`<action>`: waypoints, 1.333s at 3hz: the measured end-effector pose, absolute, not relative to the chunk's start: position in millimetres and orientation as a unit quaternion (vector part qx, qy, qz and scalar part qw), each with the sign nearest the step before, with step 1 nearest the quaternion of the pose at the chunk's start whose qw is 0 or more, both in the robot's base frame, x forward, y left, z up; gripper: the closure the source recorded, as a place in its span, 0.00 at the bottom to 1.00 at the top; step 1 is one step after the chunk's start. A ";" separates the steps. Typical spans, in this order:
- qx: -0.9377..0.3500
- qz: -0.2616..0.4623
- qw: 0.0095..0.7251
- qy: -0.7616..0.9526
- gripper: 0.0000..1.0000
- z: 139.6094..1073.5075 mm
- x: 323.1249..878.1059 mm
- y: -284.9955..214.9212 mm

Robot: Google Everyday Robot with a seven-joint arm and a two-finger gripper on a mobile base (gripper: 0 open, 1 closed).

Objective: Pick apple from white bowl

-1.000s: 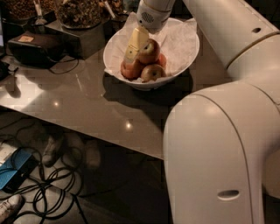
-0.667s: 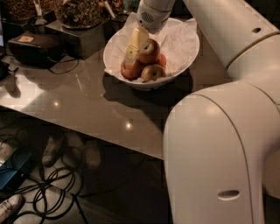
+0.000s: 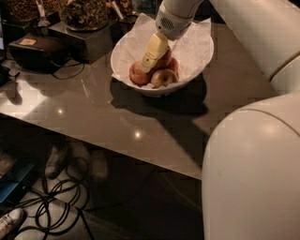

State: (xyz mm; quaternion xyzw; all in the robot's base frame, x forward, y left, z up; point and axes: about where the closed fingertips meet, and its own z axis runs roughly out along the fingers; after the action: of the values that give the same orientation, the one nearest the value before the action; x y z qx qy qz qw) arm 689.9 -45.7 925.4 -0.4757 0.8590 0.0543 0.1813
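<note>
The white bowl [image 3: 197,65], lined with crumpled white paper, stands on the grey table at the back centre. It holds four apples close together. The front one, the apple [image 3: 163,78], is orange-red with a pale yellow patch. A redder one [image 3: 137,75] lies to its left and another [image 3: 165,60] behind it. My gripper [image 3: 146,66] reaches down from the upper right into the bowl. Its pale yellow tip rests among the apples, between the left one and the back one, and partly hides them.
Dark containers of nuts [image 3: 85,13] and a black box [image 3: 36,48] stand at the back left. My white arm and body [image 3: 255,173] fill the right side. The table's front edge [image 3: 117,152] runs diagonally, with cables [image 3: 58,199] and shoes [image 3: 56,160] on the floor below.
My arm has shifted a little. The gripper stays down in the bowl among the apples, and the bowl and apples have not moved.
</note>
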 end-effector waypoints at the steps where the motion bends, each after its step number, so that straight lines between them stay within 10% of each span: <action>1: -0.476 0.055 0.178 0.860 0.00 921.7 689.1 -45.4; 2: -0.483 0.057 0.192 0.852 0.00 919.8 690.6 -42.8; 4: -0.502 0.041 0.207 0.839 0.37 911.2 693.4 -37.3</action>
State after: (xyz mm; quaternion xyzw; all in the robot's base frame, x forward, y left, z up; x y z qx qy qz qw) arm 693.4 -37.3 911.2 -0.5022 0.8387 0.0411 0.2067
